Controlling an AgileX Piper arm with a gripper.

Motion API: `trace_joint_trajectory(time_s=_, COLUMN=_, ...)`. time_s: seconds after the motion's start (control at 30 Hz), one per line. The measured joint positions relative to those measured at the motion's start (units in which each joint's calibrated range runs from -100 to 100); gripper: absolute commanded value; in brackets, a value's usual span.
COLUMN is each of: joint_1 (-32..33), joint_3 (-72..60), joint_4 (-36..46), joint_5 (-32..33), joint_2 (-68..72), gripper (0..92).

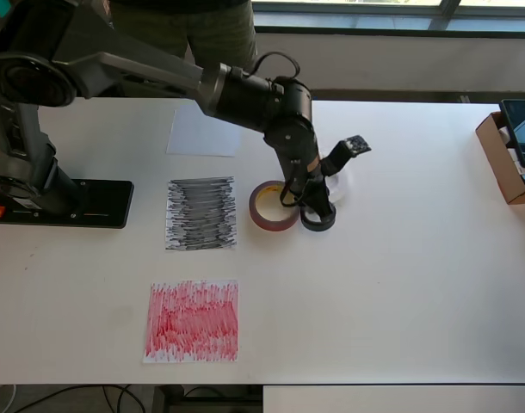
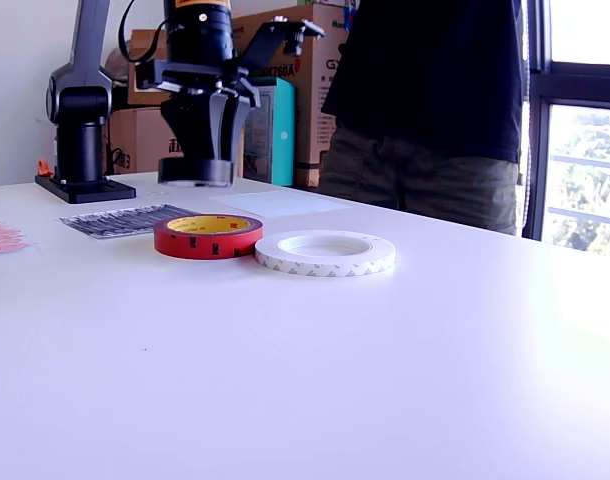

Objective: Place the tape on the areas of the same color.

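My gripper [image 1: 311,203] is shut on the small black roll [image 1: 318,216], and the exterior view shows the black roll [image 2: 198,172] held clear above the table under the gripper [image 2: 207,148]. The dark-red roll [image 1: 274,206] [image 2: 208,236] lies flat just beside it. The white ring [image 2: 325,252] lies next to the red roll, and in the overhead view the white ring [image 1: 339,187] is mostly hidden by the arm. The white sheet [image 1: 204,131], the black scribbled sheet [image 1: 200,213] and the red scribbled sheet [image 1: 193,320] lie in a column at the overhead view's left.
The arm's base [image 1: 64,202] stands at the overhead view's left edge. A cardboard box [image 1: 506,157] sits at the right edge. A person [image 2: 425,100] stands at the table's far side. Boxes [image 2: 285,90] are stacked behind the arm.
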Motion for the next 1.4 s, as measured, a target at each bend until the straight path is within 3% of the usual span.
trace_joint_trajectory(time_s=0.37, joint_1=6.57, joint_3=22.40, joint_4=-7.07, joint_5=-2.54, joint_2=-20.01, gripper=0.0)
trace_joint_trajectory(time_s=0.6, joint_1=6.67, joint_3=37.75, joint_4=-16.00, joint_5=-4.00, joint_2=-30.12, gripper=0.0)
trace_joint_trajectory(time_s=0.83, joint_1=6.67, joint_3=51.98, joint_4=-17.69, joint_5=-4.00, joint_2=-38.53, gripper=0.5)
trace_joint_trajectory(time_s=1.13, joint_1=7.53, joint_3=64.30, joint_4=-17.82, joint_5=-3.32, joint_2=-38.68, gripper=0.6)
trace_joint_trajectory(time_s=1.4, joint_1=6.45, joint_3=66.25, joint_4=-17.82, joint_5=-3.32, joint_2=-34.08, gripper=0.6)
